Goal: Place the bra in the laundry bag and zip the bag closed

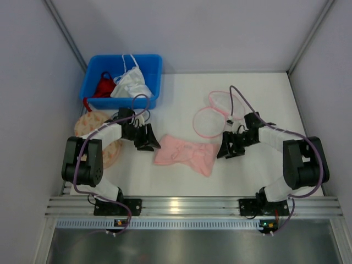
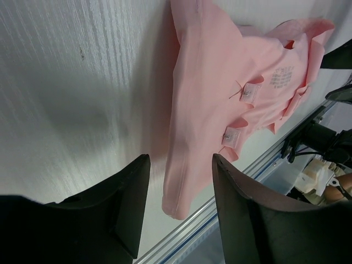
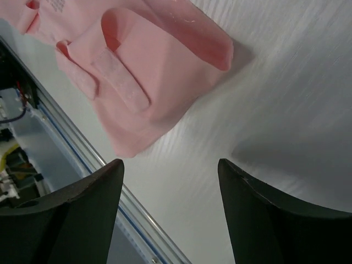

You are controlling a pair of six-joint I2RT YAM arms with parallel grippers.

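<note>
Left gripper [image 2: 180,165] and right gripper [image 3: 170,168] stand part open and empty, flanking the bra [image 1: 184,154], likely to take both ends. Just beyond lies the bag [image 1: 212,122].

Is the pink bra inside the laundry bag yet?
No, the bra lies flat on the table, outside the laundry bag.

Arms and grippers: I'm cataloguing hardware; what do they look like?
Black joint housings and white link covers make up the left arm and right arm; purple cables loop along each. The left gripper and right gripper have broad matte-black fingers.
</note>
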